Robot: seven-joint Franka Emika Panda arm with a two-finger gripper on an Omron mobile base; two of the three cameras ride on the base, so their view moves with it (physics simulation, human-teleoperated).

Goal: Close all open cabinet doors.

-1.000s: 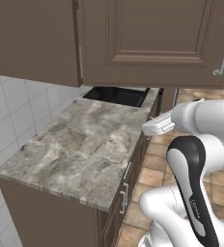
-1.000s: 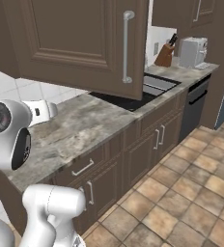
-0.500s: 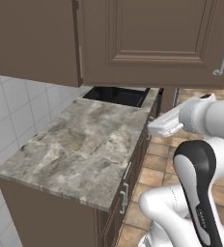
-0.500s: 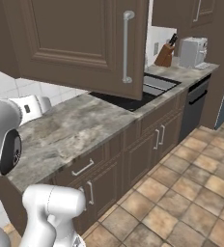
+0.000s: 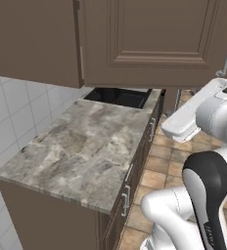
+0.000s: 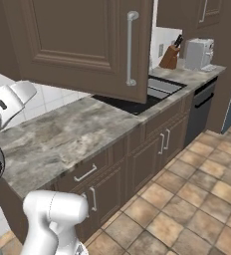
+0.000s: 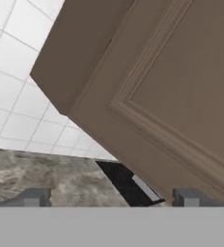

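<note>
The open cabinet door (image 6: 82, 47) is the biggest thing ahead of my tool (image 7: 111, 198): a dark brown wall-cupboard door with a recessed panel, swung out over the worktop (image 5: 81, 151), filling the upper right of my hand view just beyond and above my fingertips (image 7: 34, 197). Its vertical silver bar handle (image 6: 131, 49) sits on the edge far from my tool. Below the door and under my tool stretches the grey marbled worktop, with a dark sink basin (image 6: 145, 97) sunk into it past the door's lower edge. Behind it, to my tool's left, is white tiled wall (image 7: 12, 91). Farther along, well beyond the door, stand a coffee machine (image 6: 197, 54) and a knife block (image 6: 171, 56). My tool is released, its two tips apart, grasping nothing and not touching the door.
</note>
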